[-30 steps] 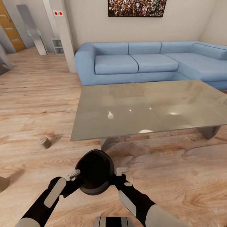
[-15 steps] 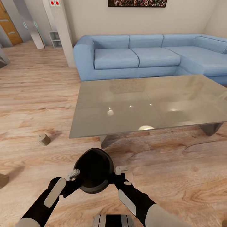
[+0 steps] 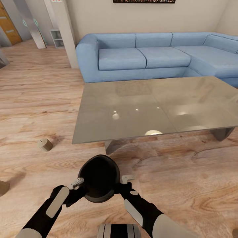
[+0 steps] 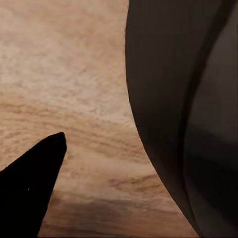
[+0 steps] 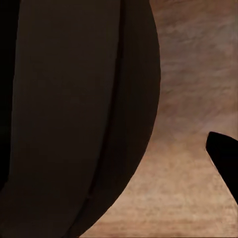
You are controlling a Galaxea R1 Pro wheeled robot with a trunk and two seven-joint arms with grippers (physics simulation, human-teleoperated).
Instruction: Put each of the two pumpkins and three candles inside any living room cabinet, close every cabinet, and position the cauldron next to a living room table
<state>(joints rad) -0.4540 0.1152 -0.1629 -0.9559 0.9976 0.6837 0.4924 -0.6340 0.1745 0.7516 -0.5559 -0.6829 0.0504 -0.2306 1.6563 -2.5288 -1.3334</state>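
The glass table [image 3: 155, 105] has drawn nearer ahead of the 2 grippers, left gripper [image 3: 78, 182] and right gripper [image 3: 127, 179], whose fingers still pinch the pot [image 3: 99, 178] between them.

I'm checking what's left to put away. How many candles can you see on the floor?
1 for sure: a short tan candle on the wood floor, left of the glass table. A tan shape cut off at the picture's left edge might be another.

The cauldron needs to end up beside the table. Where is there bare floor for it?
Bare floor lies between the cauldron and the table's near edge, and right of the cauldron. A small tan cylinder lies off the table's left corner.
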